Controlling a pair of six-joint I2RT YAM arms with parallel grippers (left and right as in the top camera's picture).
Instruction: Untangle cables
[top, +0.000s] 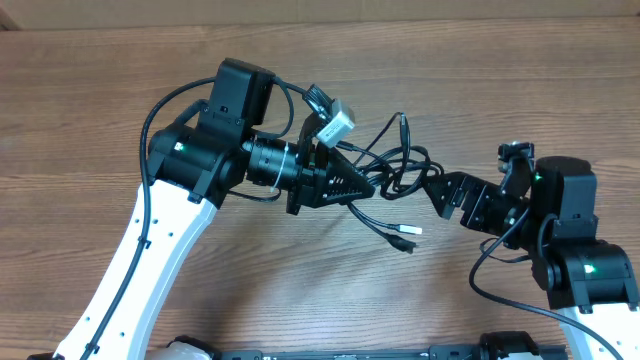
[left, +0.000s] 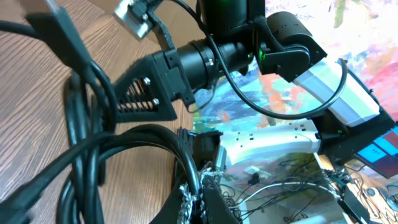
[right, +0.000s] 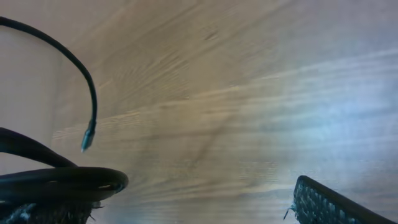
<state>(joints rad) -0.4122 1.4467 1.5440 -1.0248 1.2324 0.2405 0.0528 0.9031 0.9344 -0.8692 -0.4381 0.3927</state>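
Black cables (top: 395, 165) hang in a loose knot of overlapping loops well above the middle of the wooden tabletop (top: 300, 300), between the two grippers. From the knot, two strands run toward the near edge and end in plugs, one white-tipped and one dark, hanging over the wood. Another strand rises toward the far edge and ends in a small dark plug (top: 402, 122). A silver wrist camera sits at the side of the knot nearest the left arm, just beside that gripper's farther finger. The left gripper (top: 367, 188) has its jaws pressed together on the cables at the knot's edge. Its own camera shows thick loops (left: 93, 143) running into the closed fingers (left: 193, 190). The right gripper (top: 355, 168) stands with its jaws wide apart, holding nothing, and its triangular finger tip reaches the nearest loops. In the right wrist view, a dark loop (right: 62, 180) crosses one finger at the lower corner. The other finger (right: 323, 205) is well apart from it, and a thin strand with a small plug end (right: 87, 138) hangs over bare wood.
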